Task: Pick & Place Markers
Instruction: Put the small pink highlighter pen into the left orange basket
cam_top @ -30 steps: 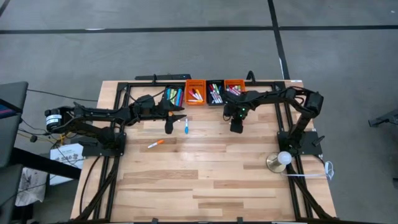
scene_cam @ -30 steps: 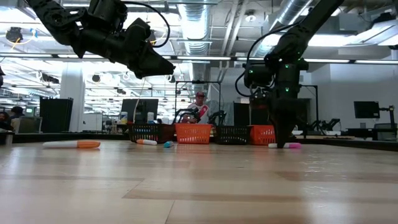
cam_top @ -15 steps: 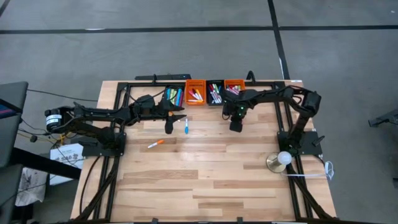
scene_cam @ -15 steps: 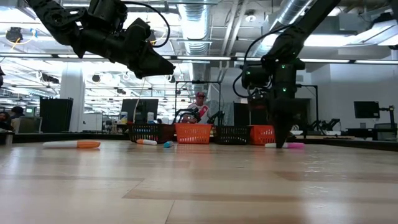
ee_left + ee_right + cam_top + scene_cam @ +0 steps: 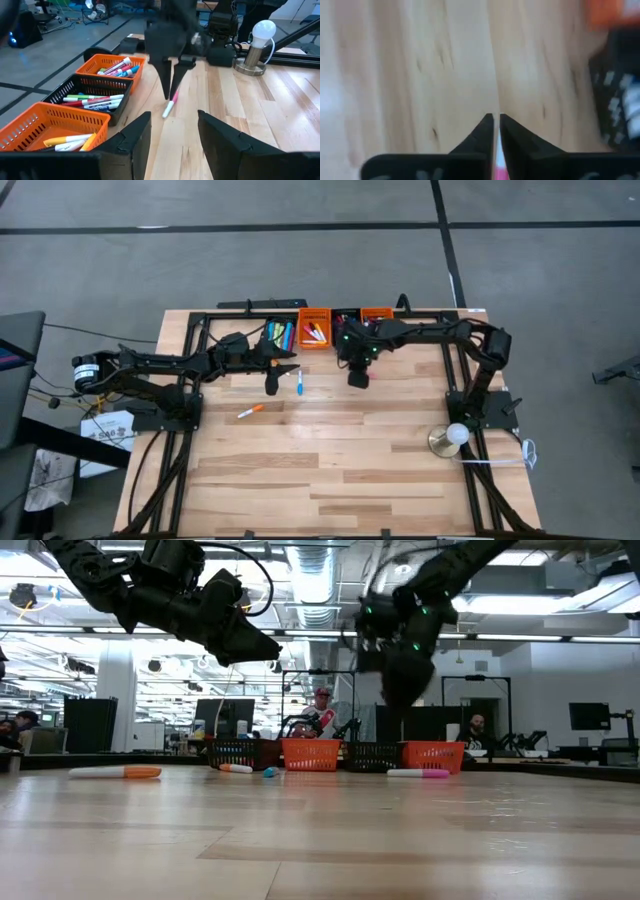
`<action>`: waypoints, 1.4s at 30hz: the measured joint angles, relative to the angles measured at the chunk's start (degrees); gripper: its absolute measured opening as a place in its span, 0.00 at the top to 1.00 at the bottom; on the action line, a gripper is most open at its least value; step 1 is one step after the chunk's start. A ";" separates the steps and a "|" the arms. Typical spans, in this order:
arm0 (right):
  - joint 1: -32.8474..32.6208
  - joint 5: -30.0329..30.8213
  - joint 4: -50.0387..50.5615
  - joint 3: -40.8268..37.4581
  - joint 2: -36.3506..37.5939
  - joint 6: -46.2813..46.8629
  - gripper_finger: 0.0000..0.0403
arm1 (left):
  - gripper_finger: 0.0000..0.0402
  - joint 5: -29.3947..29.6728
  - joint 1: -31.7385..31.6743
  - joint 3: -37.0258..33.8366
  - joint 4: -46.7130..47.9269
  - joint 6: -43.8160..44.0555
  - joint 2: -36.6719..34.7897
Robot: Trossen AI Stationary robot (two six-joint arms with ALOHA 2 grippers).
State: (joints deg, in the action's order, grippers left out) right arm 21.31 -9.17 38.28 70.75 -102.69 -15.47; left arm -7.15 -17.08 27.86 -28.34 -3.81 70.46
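Right end effector (image 5: 357,379) (above pink marker (image 5: 170,104)) beside bins (image 5: 95,87).

Right claw (image 5: 495,131) hides most of pink marker (image 5: 498,170); bins smeared.

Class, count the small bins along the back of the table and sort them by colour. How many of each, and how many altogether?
Orange bins: 2
Black bins: 2
Total: 4
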 joint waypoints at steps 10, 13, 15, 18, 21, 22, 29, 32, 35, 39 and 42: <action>-0.95 0.13 9.56 6.86 0.17 -3.01 0.93 | 0.60 0.00 -0.01 0.00 0.01 0.00 0.00; -0.56 0.15 13.00 6.14 0.20 -3.03 0.90 | 0.60 0.01 0.00 0.00 0.00 0.00 0.00; -0.40 0.30 13.52 4.41 0.20 -3.46 0.87 | 0.60 0.01 -0.02 0.00 0.00 0.00 0.00; 0.31 0.60 13.38 1.52 0.20 -4.63 0.83 | 0.60 0.01 -0.01 0.00 0.00 0.00 0.00; 1.05 2.54 10.07 -2.53 0.20 -6.07 0.78 | 0.60 0.01 0.00 0.00 0.00 0.02 0.00; 1.34 3.14 8.65 -3.68 0.20 -6.49 0.77 | 0.60 0.01 -0.01 0.00 0.00 0.02 0.00; 3.51 3.18 -1.46 -8.98 0.20 -7.08 0.65 | 0.60 -0.01 0.00 0.00 0.00 0.00 0.00; 3.97 2.82 -4.01 -10.51 0.20 -7.05 0.60 | 0.60 -0.01 -0.01 0.00 0.00 0.01 0.00; 3.88 2.69 -6.79 -12.07 -0.55 -7.03 0.56 | 0.60 0.01 -0.02 0.00 0.00 0.02 0.00; 3.86 2.22 -9.52 -13.94 -1.18 -7.02 0.54 | 0.60 0.00 0.00 0.00 0.00 0.02 0.00; 3.85 2.08 -9.73 -14.24 -1.81 -7.04 0.55 | 0.60 0.01 -0.01 0.00 0.01 0.02 0.00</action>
State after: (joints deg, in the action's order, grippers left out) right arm 25.15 -7.09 28.55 56.51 -104.50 -22.51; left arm -7.14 -17.09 27.86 -28.33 -3.79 70.46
